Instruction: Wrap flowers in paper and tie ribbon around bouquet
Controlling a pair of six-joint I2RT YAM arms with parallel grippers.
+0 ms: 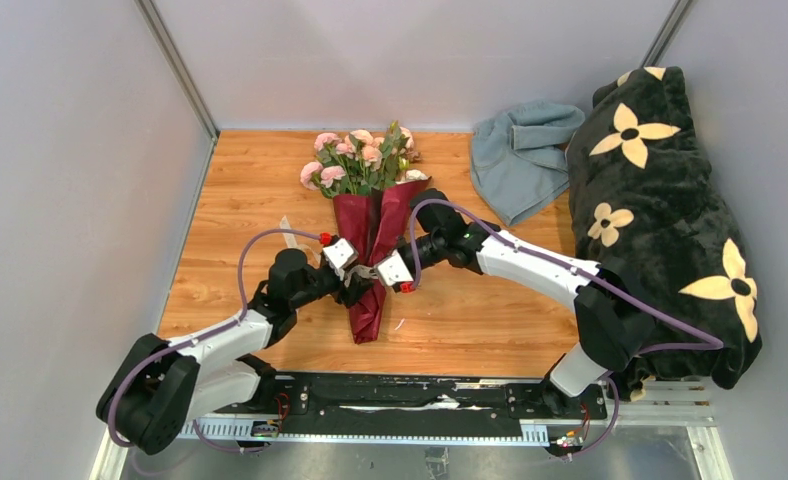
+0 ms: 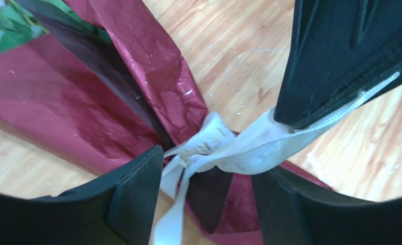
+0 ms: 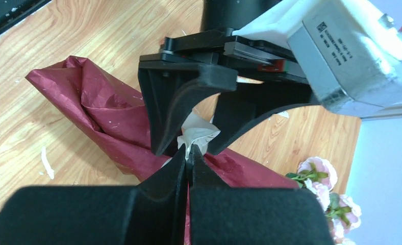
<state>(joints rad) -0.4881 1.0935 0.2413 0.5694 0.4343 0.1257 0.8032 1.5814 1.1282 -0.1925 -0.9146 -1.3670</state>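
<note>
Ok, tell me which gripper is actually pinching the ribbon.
The right gripper: its jaws are shut on the cream ribbon. The left gripper stands open, straddling the tied part on the bouquet, gripping nothing.

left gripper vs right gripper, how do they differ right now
The left gripper is open, its fingers apart on either side of the ribbon knot. The right gripper is shut on a ribbon strand.
From above, the left gripper reaches in from the left side of the bouquet, the right gripper from the right.
Shared: both have black fingers and meet at the bouquet's tied waist.
</note>
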